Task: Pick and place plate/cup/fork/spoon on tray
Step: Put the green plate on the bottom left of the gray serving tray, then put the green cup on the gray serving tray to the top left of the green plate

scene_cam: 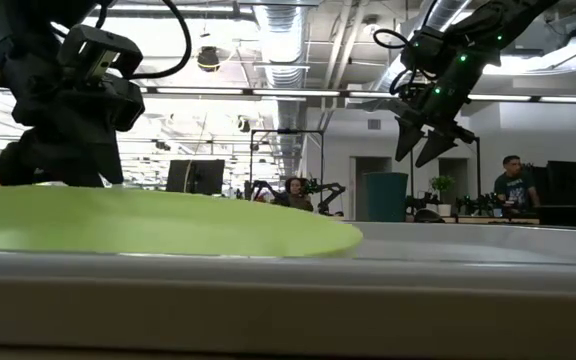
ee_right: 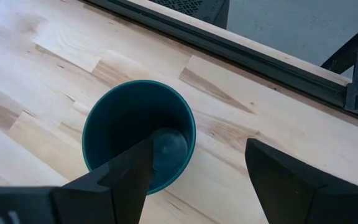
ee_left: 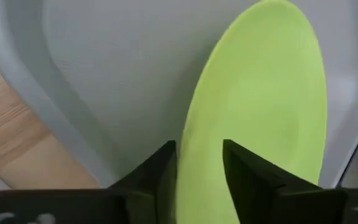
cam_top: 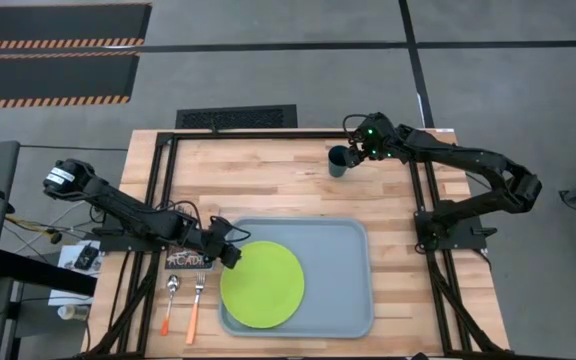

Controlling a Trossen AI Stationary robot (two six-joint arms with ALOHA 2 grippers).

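The lime-green plate is tilted over the pale grey-blue tray, toward its left side. My left gripper is at the plate's far-left rim, open, with one finger on each side of that rim. The dark teal cup stands upright on the wood at the far side of the table. My right gripper hangs open above the cup, clear of it. The spoon and the fork lie side by side on the table left of the tray, orange handles toward the near edge. My left gripper has the plate's far-left rim between its open fingers, coming slanting down from the table's left. The plate is tilted, its far-left rim up off the tray floor. Whether either finger touches the rim, I cannot tell.
A small picture card lies under my left arm, just left of the tray. Black frame rails run along the table's left, right and far sides. Bare wood lies between the tray and the cup. People sit in the room beyond the table.
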